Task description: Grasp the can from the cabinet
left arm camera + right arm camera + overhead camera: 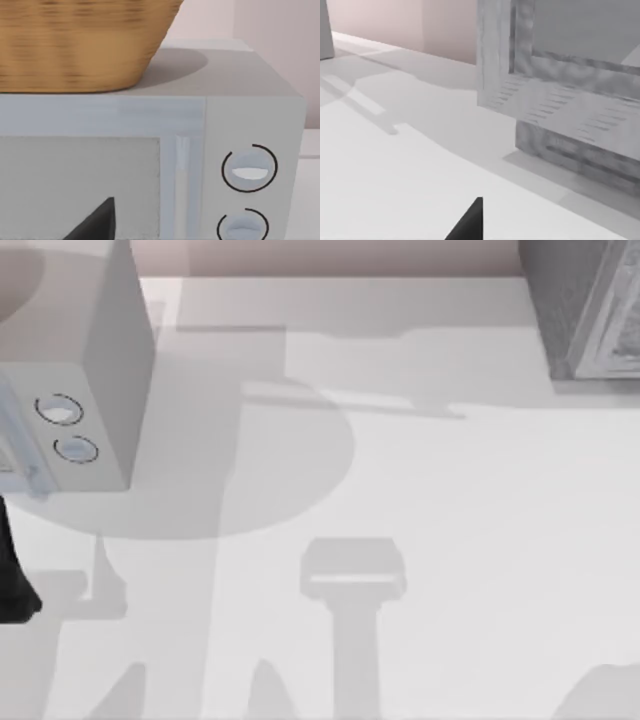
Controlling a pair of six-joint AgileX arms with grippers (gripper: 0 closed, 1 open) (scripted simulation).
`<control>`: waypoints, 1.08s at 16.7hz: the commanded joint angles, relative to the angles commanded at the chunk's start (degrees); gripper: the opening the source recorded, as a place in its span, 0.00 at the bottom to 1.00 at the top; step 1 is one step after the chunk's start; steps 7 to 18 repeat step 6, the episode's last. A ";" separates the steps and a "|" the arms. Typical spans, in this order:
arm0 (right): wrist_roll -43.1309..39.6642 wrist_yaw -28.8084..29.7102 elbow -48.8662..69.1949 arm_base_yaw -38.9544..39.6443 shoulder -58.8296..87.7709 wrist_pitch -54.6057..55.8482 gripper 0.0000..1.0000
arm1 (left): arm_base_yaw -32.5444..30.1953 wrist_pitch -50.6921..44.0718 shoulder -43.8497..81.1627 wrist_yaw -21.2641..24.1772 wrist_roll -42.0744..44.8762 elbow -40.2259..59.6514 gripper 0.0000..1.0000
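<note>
No can is seen in any of the three views, so where it sits cannot be told. It may be inside the grey cabinet (590,305), which stands at the far right of the table (420,540) in the top view. In the right wrist view the cabinet (560,90) is seen from the side, with a pale shelf sticking out near its bottom. The inside of it is hidden from here.

A dark tip of the right gripper (470,222) is seen pointing toward the cabinet, well apart from it. This fits an arm that is aimed at the place where the can is kept. How far the tool is opened cannot be told, and nothing is seen held in it.

At the left of the table a white microwave (75,390) is placed, with two round knobs (58,410) on its front. A woven basket (80,45) is rested on top of the microwave. A dark tip of the left gripper (95,222) is seen just in front of the microwave door. Its opening cannot be told either, and no job for it is shown.
</note>
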 joint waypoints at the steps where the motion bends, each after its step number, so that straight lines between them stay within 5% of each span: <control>1: 0.00 0.00 0.00 0.00 0.00 0.00 1.00 | 0.00 0.00 0.00 0.00 0.00 0.00 1.00; 18: 0.00 0.00 0.00 0.00 0.00 0.00 1.00 | 0.00 0.00 0.00 0.00 0.00 0.00 1.00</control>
